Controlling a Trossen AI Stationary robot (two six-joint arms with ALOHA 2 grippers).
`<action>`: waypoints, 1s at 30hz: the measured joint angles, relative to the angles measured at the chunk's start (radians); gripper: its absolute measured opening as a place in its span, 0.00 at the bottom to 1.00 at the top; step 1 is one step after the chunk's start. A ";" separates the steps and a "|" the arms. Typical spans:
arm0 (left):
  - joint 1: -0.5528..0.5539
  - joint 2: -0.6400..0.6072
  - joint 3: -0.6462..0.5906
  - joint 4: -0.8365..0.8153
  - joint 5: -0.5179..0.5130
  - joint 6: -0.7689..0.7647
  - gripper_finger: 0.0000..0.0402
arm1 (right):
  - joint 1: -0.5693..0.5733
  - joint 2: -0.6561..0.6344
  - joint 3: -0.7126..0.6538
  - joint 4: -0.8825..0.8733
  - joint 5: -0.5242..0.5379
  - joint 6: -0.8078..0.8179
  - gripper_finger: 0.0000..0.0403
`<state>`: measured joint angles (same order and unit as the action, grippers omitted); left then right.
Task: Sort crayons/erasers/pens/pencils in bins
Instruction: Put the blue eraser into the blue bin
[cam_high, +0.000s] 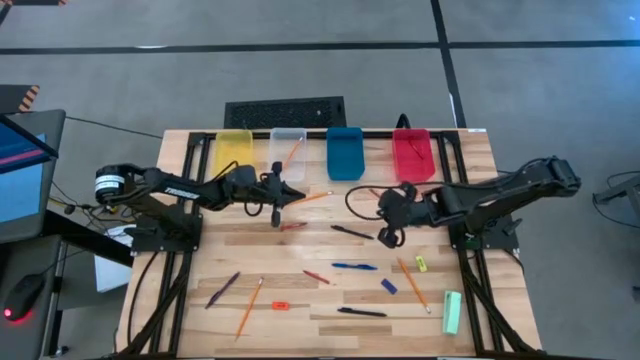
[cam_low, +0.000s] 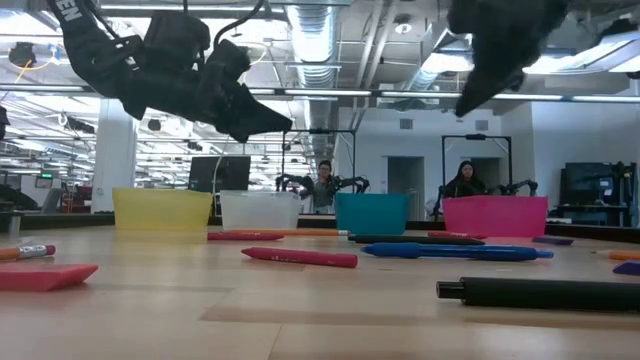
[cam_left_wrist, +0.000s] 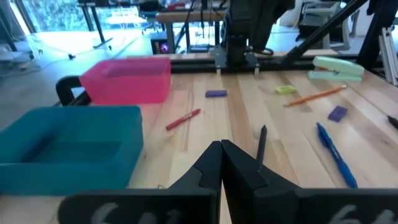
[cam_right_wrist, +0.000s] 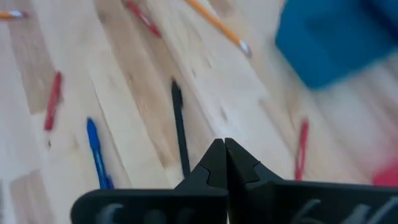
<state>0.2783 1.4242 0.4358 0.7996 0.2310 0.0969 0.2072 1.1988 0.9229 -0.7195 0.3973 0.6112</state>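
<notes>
Along the far edge of the wooden desk (cam_high: 460, 180) stand four small plastic bins: yellow (cam_high: 235, 152), clear (cam_high: 288, 150), blue (cam_high: 345, 153) and red (cam_high: 412, 154). A long orange pencil (cam_high: 292, 153) seems to lie in the clear bin and something dark in the red one; I judge the sorting has hardly begun. Pens, such as the blue pen (cam_high: 354, 266), crayons, pencils and small erasers are scattered over the middle and near part of the desk. The left hand (cam_high: 287, 195) and the right hand (cam_high: 386, 236) hover closed and empty. The white lettering on the left arm is not readable.
</notes>
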 joint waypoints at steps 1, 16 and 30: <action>0.000 0.000 0.000 0.011 0.000 0.002 0.00 | 0.008 0.000 0.008 -0.050 0.000 0.060 0.00; 0.004 0.000 0.015 0.030 -0.004 0.061 0.00 | 0.059 -0.016 -0.272 -0.231 -0.088 0.750 0.03; 0.004 0.000 0.016 0.038 -0.005 0.064 0.00 | -0.194 -0.015 -0.393 -0.107 -0.085 0.823 0.49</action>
<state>0.2825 1.4245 0.4515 0.8371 0.2260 0.1612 0.0133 1.1835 0.5298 -0.8260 0.3124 1.4341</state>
